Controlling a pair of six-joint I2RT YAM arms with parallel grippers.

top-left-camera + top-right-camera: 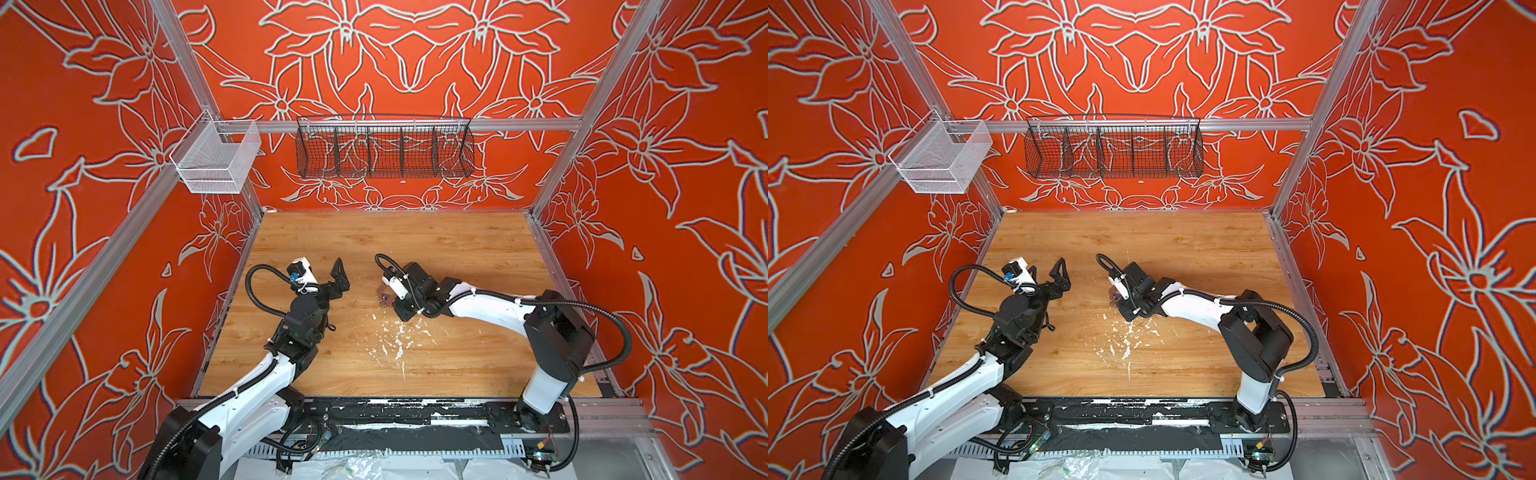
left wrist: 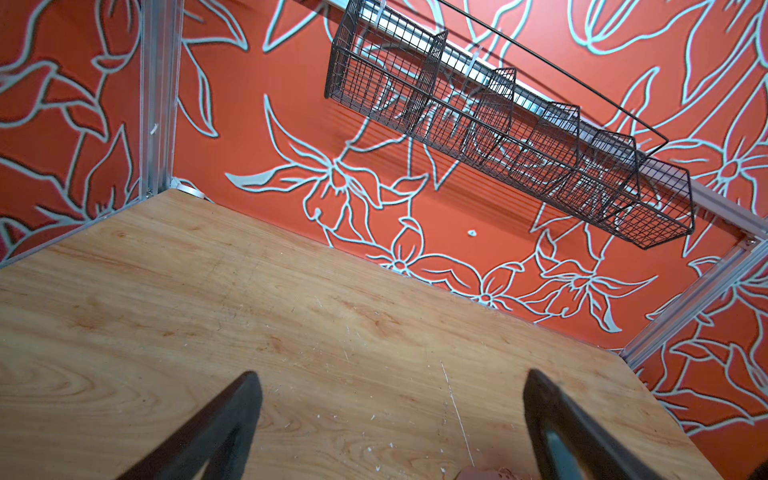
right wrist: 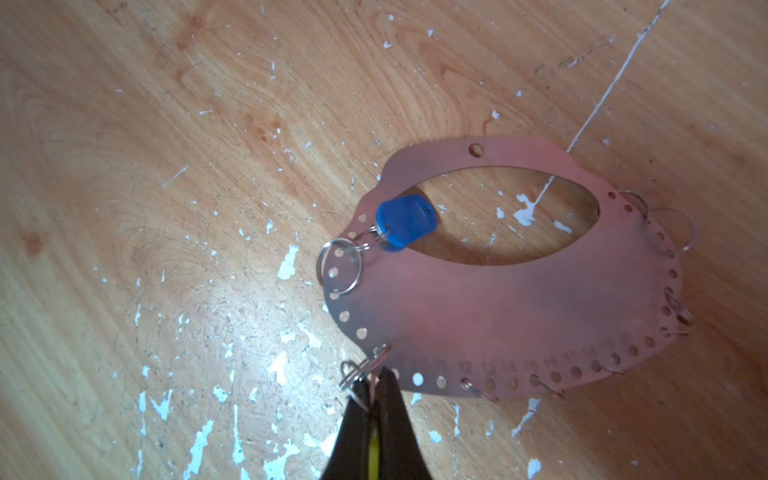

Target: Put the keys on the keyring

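- The right gripper (image 3: 373, 380) is seen closed, with a sliver of yellow, judged to be the yellow key's tag (image 3: 374, 446), pinched between the jaws at a split ring (image 3: 360, 371) on the keyring's near edge.
- Just beyond the jaws, the keyring (image 3: 498, 307) lies on the table (image 3: 166, 166); the blue key (image 3: 405, 220) is already hung from a split ring.
- The yellow key's threading appears unfinished.
- Well apart, the left gripper (image 2: 390, 399) is held wide open and empty.
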